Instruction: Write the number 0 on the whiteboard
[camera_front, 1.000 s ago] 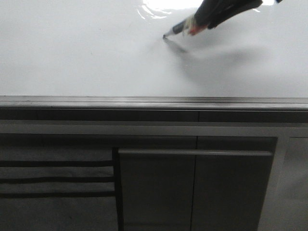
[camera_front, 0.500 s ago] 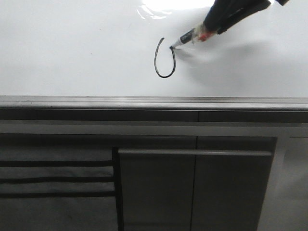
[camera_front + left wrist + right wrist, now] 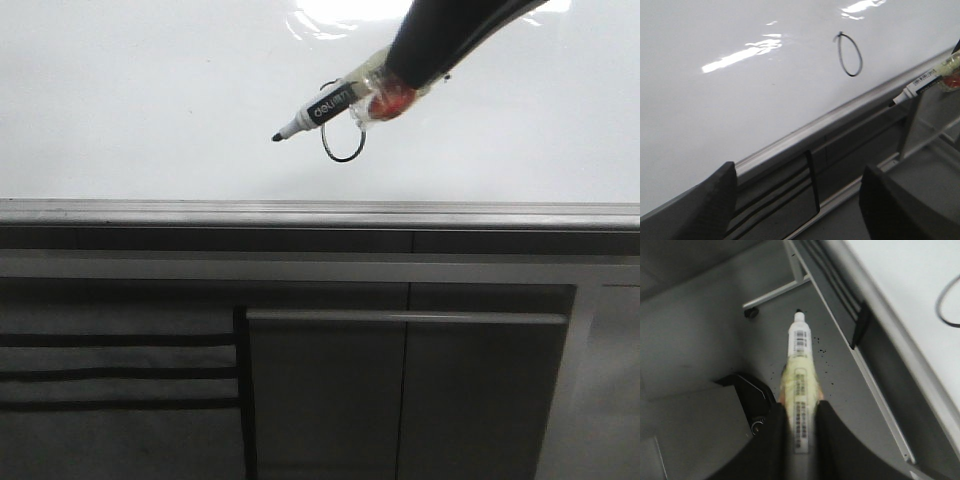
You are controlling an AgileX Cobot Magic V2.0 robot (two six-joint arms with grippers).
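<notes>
From the front, the right gripper (image 3: 385,95) pinches a marker pen (image 3: 325,108) lettered "deli", tip pointing left and slightly near, above the whiteboard (image 3: 150,100). The number 0 (image 3: 343,150) stands behind it, long axis near-to-far.

Left wrist: left gripper (image 3: 797,192) spread, holding nothing.

Right wrist: a barcode label on the pen.
</notes>
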